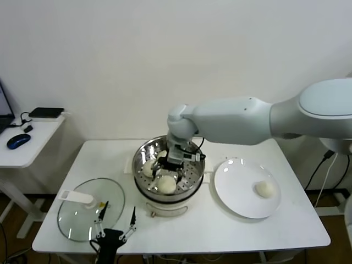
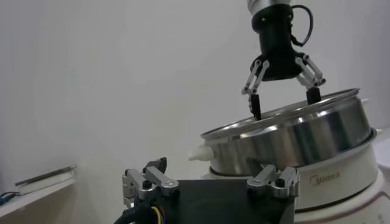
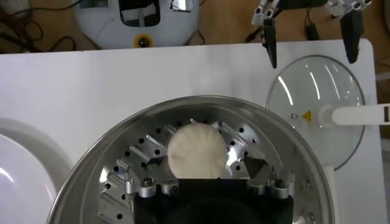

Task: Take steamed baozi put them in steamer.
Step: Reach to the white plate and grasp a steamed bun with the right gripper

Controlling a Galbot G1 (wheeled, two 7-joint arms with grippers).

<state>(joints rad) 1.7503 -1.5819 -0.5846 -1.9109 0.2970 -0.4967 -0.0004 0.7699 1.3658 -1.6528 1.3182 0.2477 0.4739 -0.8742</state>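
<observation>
A: Nearest the robot, the left gripper point(image 1: 114, 226) hangs at the front edge of the white table point(image 1: 286, 220), fingers spread wide, nothing between them. It sits just beside the glass lid point(image 1: 91, 209), which lies flat on the table with its white handle point(image 1: 77, 198) on top.

B: And further in?

A: Mid-table, the steamer point(image 1: 169, 170), a shiny perforated basket on a white cooker base point(image 1: 165, 206). The right gripper point(image 1: 174, 163) is down inside the basket, jaws apart, standing over a baozi point(image 3: 196, 150) that rests on the perforated floor. The right wrist view shows the bun between the spread fingers; whether they touch it, I cannot tell.

B: How many buns are in there?

A: From the head view, three: the front bun point(image 1: 166, 184) near the rim, one at the left point(image 1: 149, 168), and one at the back point(image 1: 161, 154), partly hidden by the arm.

B: Anything outside the basket?

A: One last baozi point(image 1: 266, 189) on the white plate point(image 1: 234, 192), to the steamer's right, well apart from it. Farther left, a side desk point(image 1: 27, 148) carries a blue mouse point(image 1: 17, 141).
</observation>
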